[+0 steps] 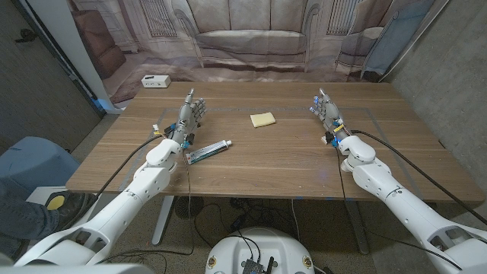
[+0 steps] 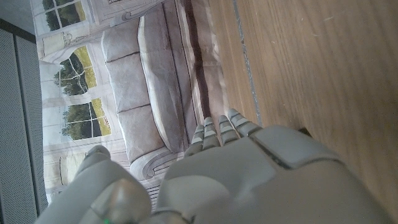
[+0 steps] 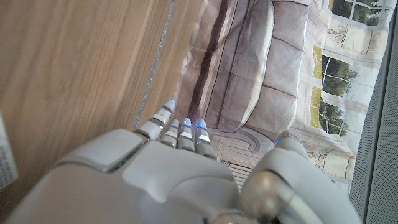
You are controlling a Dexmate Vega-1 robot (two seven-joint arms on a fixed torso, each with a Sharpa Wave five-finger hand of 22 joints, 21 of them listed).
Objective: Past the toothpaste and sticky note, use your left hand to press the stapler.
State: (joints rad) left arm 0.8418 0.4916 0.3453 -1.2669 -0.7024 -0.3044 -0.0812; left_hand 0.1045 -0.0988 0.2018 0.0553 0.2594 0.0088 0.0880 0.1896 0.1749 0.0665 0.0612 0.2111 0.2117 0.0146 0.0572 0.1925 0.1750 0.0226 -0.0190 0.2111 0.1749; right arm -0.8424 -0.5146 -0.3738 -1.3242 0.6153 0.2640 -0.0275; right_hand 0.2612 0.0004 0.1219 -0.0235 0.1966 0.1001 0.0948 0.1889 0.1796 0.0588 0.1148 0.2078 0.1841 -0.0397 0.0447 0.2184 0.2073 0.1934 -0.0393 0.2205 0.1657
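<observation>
The stapler [image 1: 154, 81] sits at the table's [image 1: 304, 164] far left corner. The left hand [image 1: 189, 116] stands released, fingers extended, beside the toothpaste [image 1: 208, 152], likely staged to reach forward. The sticky note [image 1: 262, 119] lies mid-table. The right hand [image 1: 327, 110] waits, released, near the right edge.

My left hand [image 1: 192, 114] is standing toward the left side of the table [image 1: 289, 164], and my right hand [image 1: 328, 111] is standing toward the right side. The sticky note [image 1: 262, 119] is lying between them, nearer the far edge. The toothpaste [image 1: 208, 151] is lying just in front of my left hand. A stapler [image 1: 154, 81] is sitting at the table's far left corner.
</observation>
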